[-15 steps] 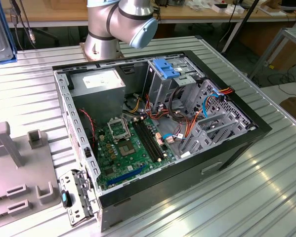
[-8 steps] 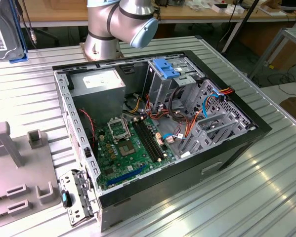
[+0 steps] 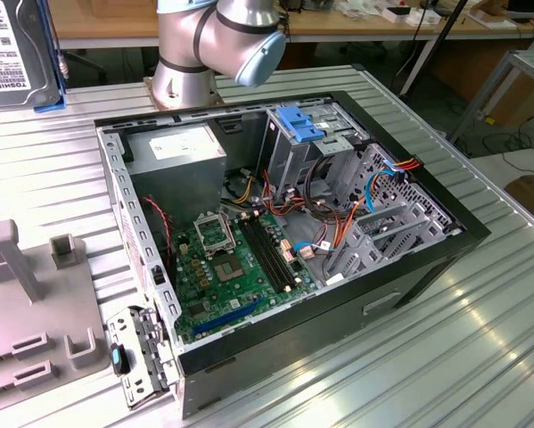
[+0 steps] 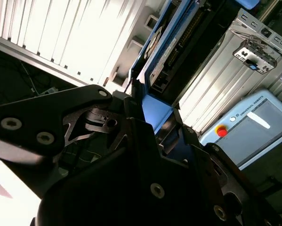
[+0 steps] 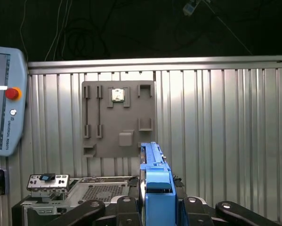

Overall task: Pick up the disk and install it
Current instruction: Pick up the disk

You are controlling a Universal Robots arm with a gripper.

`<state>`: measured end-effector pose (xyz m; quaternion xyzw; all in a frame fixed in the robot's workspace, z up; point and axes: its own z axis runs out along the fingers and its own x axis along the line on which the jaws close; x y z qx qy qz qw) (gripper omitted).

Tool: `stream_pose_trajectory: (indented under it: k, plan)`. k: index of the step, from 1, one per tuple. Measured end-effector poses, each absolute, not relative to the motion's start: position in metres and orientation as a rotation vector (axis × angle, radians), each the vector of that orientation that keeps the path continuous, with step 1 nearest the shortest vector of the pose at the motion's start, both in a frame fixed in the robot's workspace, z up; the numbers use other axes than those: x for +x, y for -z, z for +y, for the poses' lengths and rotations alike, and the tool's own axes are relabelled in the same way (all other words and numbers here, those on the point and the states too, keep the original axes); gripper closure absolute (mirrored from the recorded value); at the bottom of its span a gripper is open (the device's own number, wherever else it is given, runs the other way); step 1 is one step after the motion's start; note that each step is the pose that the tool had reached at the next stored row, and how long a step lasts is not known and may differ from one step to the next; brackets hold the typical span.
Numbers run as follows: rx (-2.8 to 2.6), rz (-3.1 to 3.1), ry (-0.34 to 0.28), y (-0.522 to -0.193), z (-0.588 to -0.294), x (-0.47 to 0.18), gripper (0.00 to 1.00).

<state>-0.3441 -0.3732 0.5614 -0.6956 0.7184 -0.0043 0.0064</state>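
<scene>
The claw (image 5: 157, 209) (image 4: 152, 129) is pinching the disk (image 5: 155, 181) (image 4: 159, 110) in both wrist views. Its dark fingers (image 5: 190, 207) press on the two sides of the blue frame. The disk stands on its edge between them.

In the exterior view the disk (image 3: 17, 53) is high up at the exterior view's left, close to the camera. It is well apart from the case. Its flat side has a white label (image 3: 4, 40) with small black print.

Farther off, the open computer case (image 3: 427, 259) lies on the ribbed metal table (image 3: 480, 357). A green board (image 3: 222, 259) lies inside it. A light-blue latch (image 3: 298, 120) sits on top of the metal bays at the back. A grey tray (image 3: 35, 303) lies just beside the case, at the exterior view's left. The arm's base (image 3: 195, 53) stands behind the case.

In the first wrist view, the case (image 5: 84, 190) and the tray (image 5: 117, 117) lie beyond the disk. A pendant (image 5: 4, 99) with a red button (image 5: 11, 92) and small print hangs at the table's side.
</scene>
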Motion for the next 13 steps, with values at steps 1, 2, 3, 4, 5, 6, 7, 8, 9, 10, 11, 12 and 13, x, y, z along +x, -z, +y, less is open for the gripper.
stream_pose_trajectory:
  k: [1, 2, 3, 4, 5, 6, 7, 8, 9, 10, 11, 12, 13]
  plan:
    - [-2.176, 2.248, 0.013, -0.561, -0.373, -0.342, 0.63]
    - [-2.176, 2.248, 0.013, -0.561, -0.373, -0.337, 0.63]
    - [-2.176, 2.248, 0.013, -0.561, -0.373, -0.333, 0.63]
    - [-2.176, 2.248, 0.013, -0.561, -0.373, -0.33, 0.63]
    - [-2.177, 2.248, 0.013, -0.56, -0.373, -0.324, 0.63]
    - [-2.176, 2.248, 0.013, -0.56, -0.373, -0.318, 0.63]
    - [-2.176, 2.248, 0.013, -0.558, -0.373, -0.302, 0.63]
    - [-2.177, 2.248, 0.013, -0.557, -0.373, -0.292, 0.63]
    - [-2.176, 2.248, 0.013, -0.556, -0.373, -0.282, 0.63]
    - [-2.177, 2.248, 0.015, -0.556, -0.373, -0.273, 0.63]
    - [-2.177, 2.249, 0.015, -0.555, -0.373, -0.266, 0.63]
    - [-2.177, 2.249, 0.016, -0.554, -0.373, -0.262, 0.63]
    - [-2.178, 2.249, 0.016, -0.553, -0.373, -0.252, 0.63]
